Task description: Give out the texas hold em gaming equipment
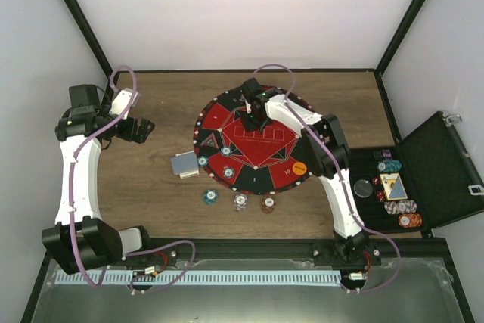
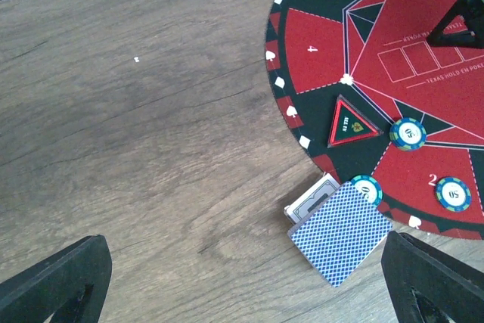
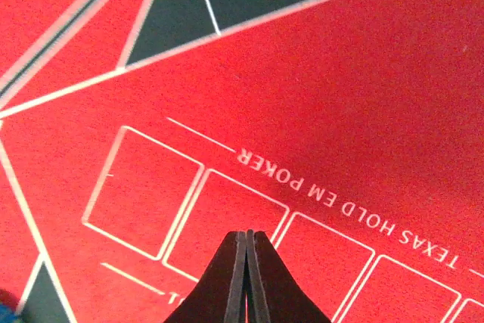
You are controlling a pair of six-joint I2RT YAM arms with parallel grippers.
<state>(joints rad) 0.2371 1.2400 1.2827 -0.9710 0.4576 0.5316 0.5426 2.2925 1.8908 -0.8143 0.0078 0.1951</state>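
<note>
My right gripper [image 3: 247,237] is shut with its pads pressed together and nothing between them. It hangs just above the row of card boxes in the red centre of the round mat [image 3: 340,104]; from above it [image 1: 256,124] sits over the mat's middle. My left gripper [image 1: 146,128] is open over bare wood left of the mat, its fingers [image 2: 54,281] wide apart. A deck of blue-backed cards [image 2: 344,234] lies at the mat's left edge, overlapping a white card stack [image 2: 308,203]. Teal chips [image 2: 407,133] lie on the mat. An orange button disc [image 1: 299,166] rests on its right side.
Three stacks of chips, teal [image 1: 210,197], white [image 1: 240,202] and maroon [image 1: 268,204], lie on the wood in front of the mat. An open black case [image 1: 439,164] at the right holds more chips and cards. A small triangular marker [image 2: 352,122] lies on the mat.
</note>
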